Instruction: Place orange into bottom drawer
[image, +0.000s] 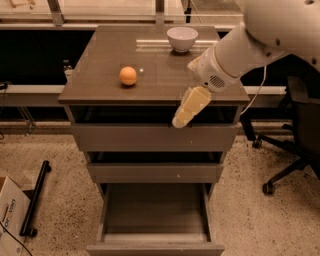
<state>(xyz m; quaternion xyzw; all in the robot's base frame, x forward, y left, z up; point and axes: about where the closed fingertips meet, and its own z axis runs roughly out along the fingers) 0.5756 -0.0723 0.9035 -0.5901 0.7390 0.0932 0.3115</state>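
The grey-brown three-drawer cabinet is filling the middle of the shot, and the big white robot arm is reaching in from the right. The deep grey bottom drawer is sitting pulled open. The cream end effector is hanging just off the front edge of the glossy brown worktop; honestly can't tell if it's clenched or released. The white round bowl is sitting at the back. The small round orange is lying on the worktop's left side, well apart from the end effector.
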